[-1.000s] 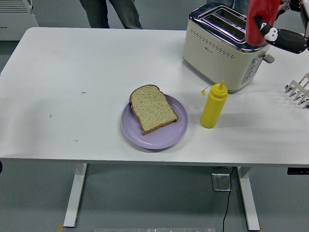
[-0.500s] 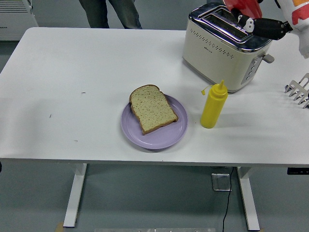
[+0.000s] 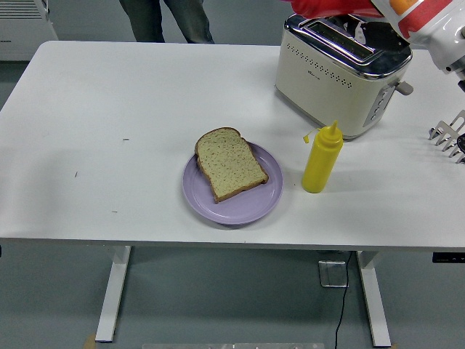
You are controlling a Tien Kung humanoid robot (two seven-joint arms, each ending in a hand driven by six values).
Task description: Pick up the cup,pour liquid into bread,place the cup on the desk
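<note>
A red cup (image 3: 327,7) lies tilted nearly sideways at the picture's top edge, above the toaster (image 3: 338,69), and is partly cut off. My right hand (image 3: 362,27) holds it, reaching in from the upper right on a white and orange forearm (image 3: 436,29). A slice of brown bread (image 3: 229,164) rests on a purple plate (image 3: 240,207) at the table's front middle, well down and left of the cup. My left arm does not show.
A yellow squeeze bottle (image 3: 322,157) stands right of the plate, in front of the cream and chrome toaster. A silver wire rack (image 3: 450,134) pokes in at the right edge. A person's legs (image 3: 167,18) stand beyond the far edge.
My right arm has lifted the red cup up and to the left, from beside the toaster's right end to above it, tipping it from upright toward horizontal.
</note>
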